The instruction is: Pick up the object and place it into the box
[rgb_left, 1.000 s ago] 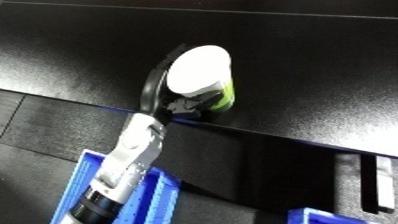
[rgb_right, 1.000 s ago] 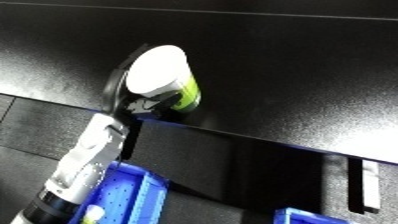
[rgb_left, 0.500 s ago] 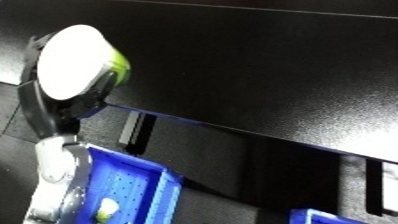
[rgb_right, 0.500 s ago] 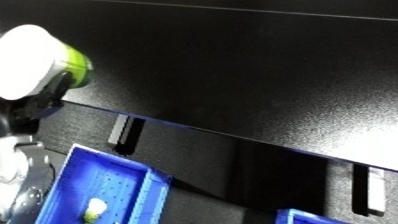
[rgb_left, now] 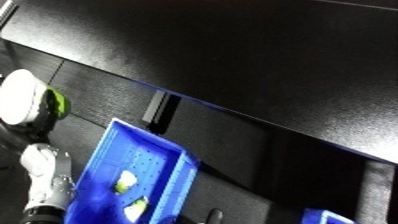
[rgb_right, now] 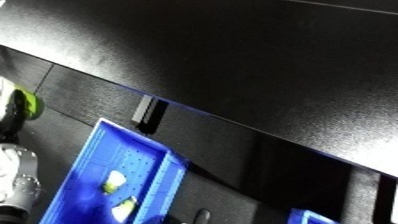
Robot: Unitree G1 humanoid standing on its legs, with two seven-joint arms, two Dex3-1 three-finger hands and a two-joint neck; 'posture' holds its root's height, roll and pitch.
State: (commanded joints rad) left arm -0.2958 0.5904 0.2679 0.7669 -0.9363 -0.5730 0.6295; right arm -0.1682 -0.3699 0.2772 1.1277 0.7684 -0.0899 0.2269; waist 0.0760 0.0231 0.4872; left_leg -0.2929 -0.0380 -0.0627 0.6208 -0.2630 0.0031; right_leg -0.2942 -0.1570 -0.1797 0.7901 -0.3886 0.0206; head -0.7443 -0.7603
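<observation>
A round white object with a lime-green rim is at the far left of the left eye view, lifted off the black table. My left hand is shut on it from below, its black fingers mostly lost against the dark background. The white and silver forearm rises from the lower left edge. The object hangs just left of the blue bin and above its level. Two small white and green pieces lie in the bin. My right hand shows only a black fingertip at the bottom of both views.
The table's front edge runs diagonally across the view, with a black bracket under it. A corner of a second blue bin shows at the bottom right. A dark floor lies below the table.
The camera has swung, so the table has slid up and right and the bin shows more fully. My left hand has carried the object off the table, leftward and down beside the bin.
</observation>
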